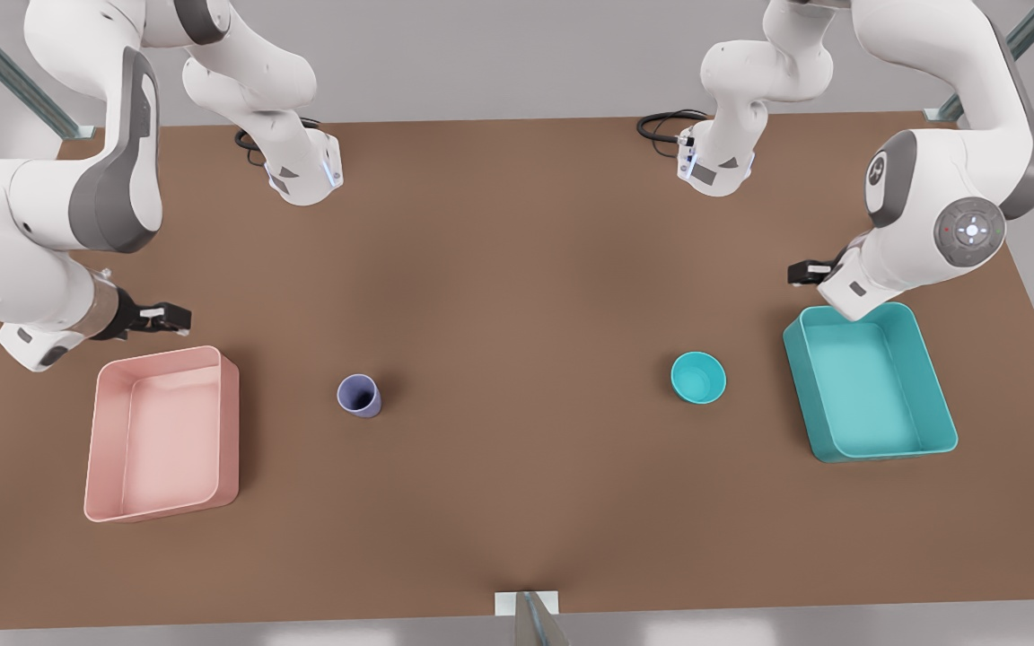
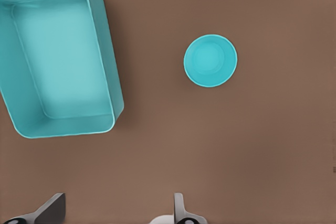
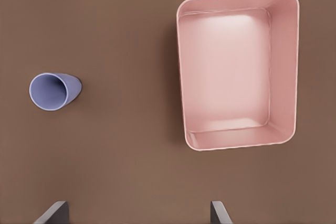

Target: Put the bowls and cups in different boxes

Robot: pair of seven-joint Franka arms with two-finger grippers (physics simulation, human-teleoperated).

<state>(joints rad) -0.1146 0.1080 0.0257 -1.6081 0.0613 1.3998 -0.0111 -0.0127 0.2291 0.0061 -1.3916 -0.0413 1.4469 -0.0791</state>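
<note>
A small teal bowl (image 1: 698, 377) (image 2: 210, 60) stands upright on the brown table, apart from the teal box (image 1: 921, 359) (image 2: 102, 51) at the front view's right. My left gripper (image 1: 797, 272) (image 2: 115, 214) hovers open above the table by that box's far corner, holding nothing. A lavender cup (image 1: 360, 395) (image 3: 53, 91) stands upright left of centre, apart from the pale pink box (image 1: 230, 422) (image 3: 286, 66). Just beyond the pink box's far edge, at the front view's left, my right gripper (image 1: 174, 316) (image 3: 136, 214) is open with nothing between its fingers. Both boxes are empty.
The brown table (image 1: 517, 269) spreads wide between cup and bowl. Two arm bases (image 1: 302, 170) with black cables stand at the far edge. A small metal bracket (image 1: 526, 606) sits at the near edge.
</note>
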